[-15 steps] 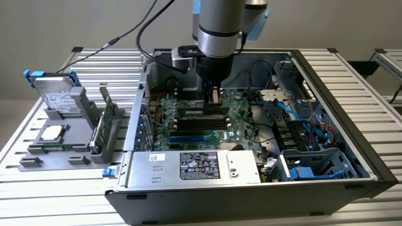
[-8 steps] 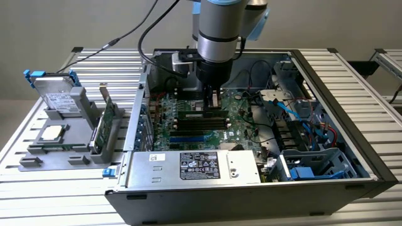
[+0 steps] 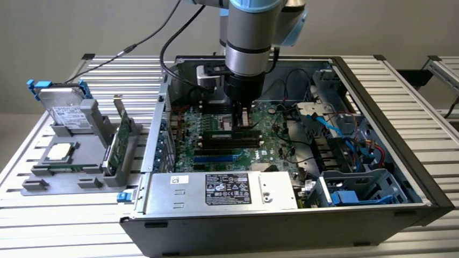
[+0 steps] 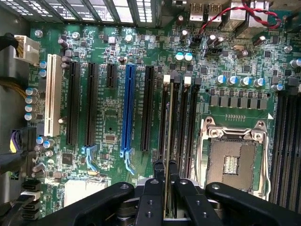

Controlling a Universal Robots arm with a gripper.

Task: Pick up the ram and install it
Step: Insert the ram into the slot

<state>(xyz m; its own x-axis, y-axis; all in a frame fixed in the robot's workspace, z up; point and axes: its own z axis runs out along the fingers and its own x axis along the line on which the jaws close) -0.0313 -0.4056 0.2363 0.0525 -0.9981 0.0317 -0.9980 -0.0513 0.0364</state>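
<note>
Inside the open metal computer case (image 3: 387,107), over the green motherboard (image 4: 108,108) with its long black plastic slots, the black gripper (image 4: 165,172) has its jaws drawn nearly together. They pinch the ram (image 4: 165,202) edge-on by its flat faces, in line with a memory slot (image 4: 170,113). The ram is probably light, thin, stiff and fragile, so it is best gripped mid-length, clear of the contact edge.

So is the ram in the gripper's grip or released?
Gripped: the gripper pinches the ram, which stands on edge in line with the memory slots. Whether it is seated, cannot tell.
</note>
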